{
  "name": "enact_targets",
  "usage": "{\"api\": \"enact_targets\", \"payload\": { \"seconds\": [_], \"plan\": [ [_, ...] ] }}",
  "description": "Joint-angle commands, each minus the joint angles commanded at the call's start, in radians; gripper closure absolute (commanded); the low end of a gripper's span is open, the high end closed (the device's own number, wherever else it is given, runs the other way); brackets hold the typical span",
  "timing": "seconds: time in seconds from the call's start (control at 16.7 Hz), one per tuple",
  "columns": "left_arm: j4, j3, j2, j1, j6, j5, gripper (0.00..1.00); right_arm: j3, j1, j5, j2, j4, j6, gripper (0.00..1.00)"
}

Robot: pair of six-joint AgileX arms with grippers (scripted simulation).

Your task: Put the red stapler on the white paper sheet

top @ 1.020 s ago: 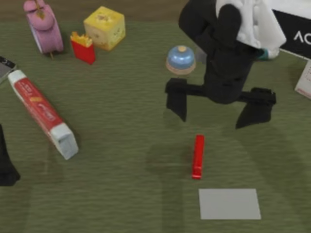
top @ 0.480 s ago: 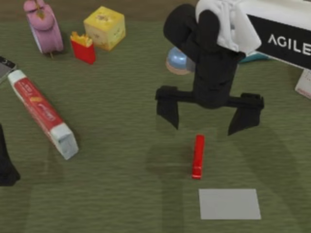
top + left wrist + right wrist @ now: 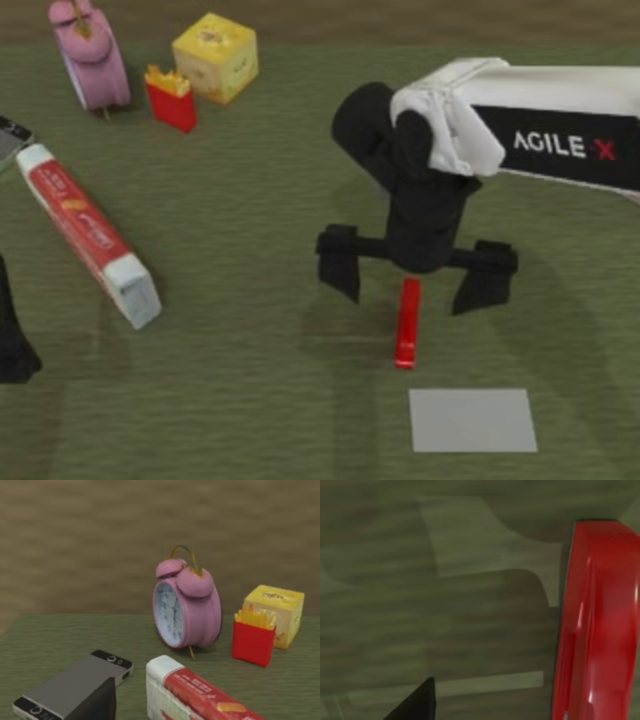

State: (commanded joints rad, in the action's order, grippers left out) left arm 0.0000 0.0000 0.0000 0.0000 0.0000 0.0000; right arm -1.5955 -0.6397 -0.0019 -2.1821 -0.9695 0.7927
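Observation:
The red stapler [image 3: 407, 325] lies lengthwise on the green mat, just behind the white paper sheet [image 3: 472, 420] near the front edge. My right gripper [image 3: 413, 288] hangs open over the stapler's far end, one finger [image 3: 340, 262] on each side, wide apart and not touching it. In the right wrist view the stapler [image 3: 597, 625] fills one side as a glossy red bar, with a dark fingertip [image 3: 417, 705] at the edge. My left gripper [image 3: 12, 345] is parked at the left edge of the table.
A red-and-white toothpaste box [image 3: 88, 232] lies diagonally at the left, with a phone [image 3: 10, 138] behind it. At the back stand a pink alarm clock [image 3: 88, 55], a red fries-box toy [image 3: 171, 98] and a yellow cube [image 3: 215, 56].
My right arm has come forward and down from over the blue bell, bringing its open fingers to either side of the stapler's far end. The bell is now hidden under the arm.

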Motion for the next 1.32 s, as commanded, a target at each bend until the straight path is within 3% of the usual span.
{"api": "enact_targets", "payload": {
  "seconds": [0.42,1.2,1.32],
  "plan": [
    [0.0,0.0,0.0,0.0,0.0,0.0,0.0,0.062,-0.003,0.0,-0.031,0.084,0.003,0.0],
    [0.0,0.0,0.0,0.0,0.0,0.0,0.0,0.062,-0.003,0.0,-0.031,0.084,0.003,0.98],
    [0.0,0.0,0.0,0.0,0.0,0.0,0.0,0.062,-0.003,0.0,-0.031,0.084,0.003,1.0]
  ]
}}
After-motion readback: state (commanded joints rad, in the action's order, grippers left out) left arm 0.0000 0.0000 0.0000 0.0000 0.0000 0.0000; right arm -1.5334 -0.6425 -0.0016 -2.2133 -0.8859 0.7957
